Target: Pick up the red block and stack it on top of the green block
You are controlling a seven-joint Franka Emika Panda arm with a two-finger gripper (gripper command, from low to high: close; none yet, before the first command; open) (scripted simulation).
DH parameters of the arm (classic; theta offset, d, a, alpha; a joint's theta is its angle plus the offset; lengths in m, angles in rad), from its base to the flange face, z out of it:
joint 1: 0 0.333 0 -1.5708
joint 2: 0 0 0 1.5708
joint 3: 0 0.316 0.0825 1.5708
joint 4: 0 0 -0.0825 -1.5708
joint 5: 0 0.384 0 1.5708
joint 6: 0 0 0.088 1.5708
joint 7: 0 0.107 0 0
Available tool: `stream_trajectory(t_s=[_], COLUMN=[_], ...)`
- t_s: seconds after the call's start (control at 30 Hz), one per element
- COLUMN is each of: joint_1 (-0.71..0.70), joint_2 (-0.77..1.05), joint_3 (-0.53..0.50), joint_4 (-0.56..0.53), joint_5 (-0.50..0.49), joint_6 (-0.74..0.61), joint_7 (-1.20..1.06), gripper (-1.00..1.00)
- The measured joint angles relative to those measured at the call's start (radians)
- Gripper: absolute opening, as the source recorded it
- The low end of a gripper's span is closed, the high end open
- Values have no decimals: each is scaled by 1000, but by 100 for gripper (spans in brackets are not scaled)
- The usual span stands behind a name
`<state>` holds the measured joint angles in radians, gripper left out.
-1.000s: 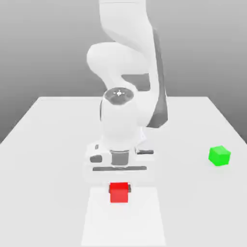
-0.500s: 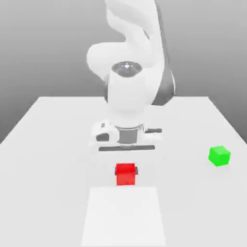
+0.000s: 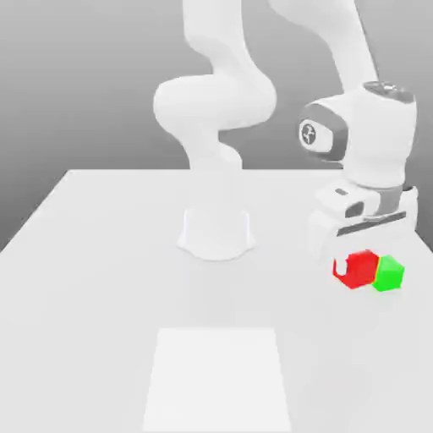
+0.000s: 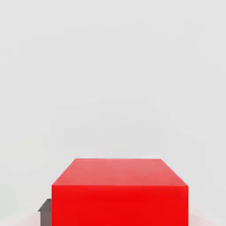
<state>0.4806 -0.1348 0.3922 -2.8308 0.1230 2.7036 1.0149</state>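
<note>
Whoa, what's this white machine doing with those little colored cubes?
It's a robot arm moving blocks. Its gripper is shut on the red block and holds it up off the white table, over toward the exterior view's right, beside the green block, which sits on the table. The red block is not yet on top of the green one, which is the goal.
</note>
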Motion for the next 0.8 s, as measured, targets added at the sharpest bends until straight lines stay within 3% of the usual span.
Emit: stream_trajectory(t_s=[0.23,0.8], joint_1=[154,29], joint_2=[-21,145], joint_3=[152,181], joint_4=[26,44], joint_5=[38,-464], joint_6=[-37,39], joint_7=[102,468], gripper=[-100,-100])
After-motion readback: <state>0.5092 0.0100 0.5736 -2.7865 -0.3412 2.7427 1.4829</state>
